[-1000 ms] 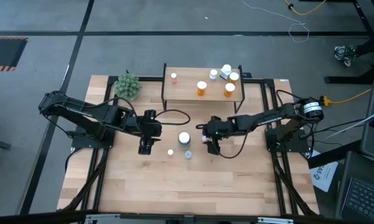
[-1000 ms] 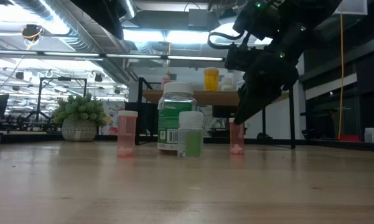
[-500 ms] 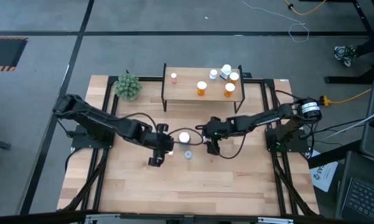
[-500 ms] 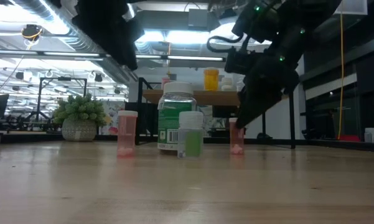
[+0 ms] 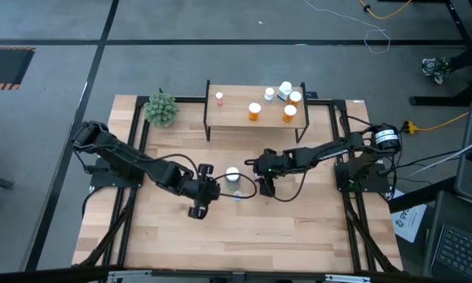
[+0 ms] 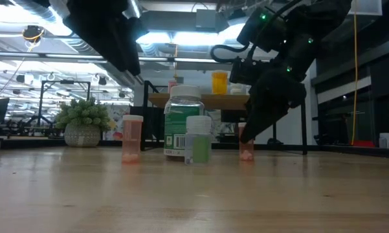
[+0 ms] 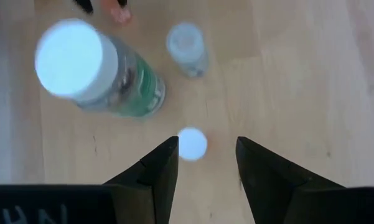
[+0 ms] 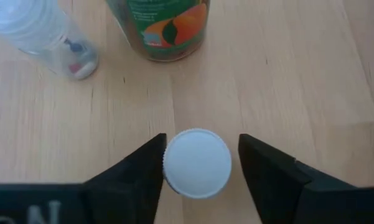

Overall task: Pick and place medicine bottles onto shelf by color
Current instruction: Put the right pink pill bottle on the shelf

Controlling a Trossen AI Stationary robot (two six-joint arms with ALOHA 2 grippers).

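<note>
Four medicine bottles stand upright on the tabletop [image 5: 243, 236] between the two arms. The large green bottle [image 6: 183, 123] has a white cap and a printed label with a barcode; the right wrist view shows an orange fruit and a leaf on that label. Just beside it is a small pale green bottle [image 6: 198, 139] with a white cap, its body translucent.

The left gripper [image 7: 205, 158] hangs above a pink-red bottle [image 7: 192, 142], whose round white cap shows between the spread jaws. The jaws are open and clear of the cap on both sides. In the low view this bottle's body is a translucent pink. The large green bottle and the small pale green one lie just beyond these jaws.

The right gripper [image 8: 202, 163] is lowered over a second pink-red bottle [image 8: 196, 163]. Its white cap sits between the open jaws, very near the dark fingers [image 8: 271, 171] on each side; contact cannot be made out, though a thin gap seems to remain. In the low view only this bottle's pink base shows under the arm.

Beyond both pairs of jaws stands the shelf [image 5: 236, 118], its light wooden top carrying more bottles: orange ones [image 5: 254, 112] and white ones [image 5: 285, 89] toward one end, a pink-red one [image 5: 219, 98] at the other.
</note>
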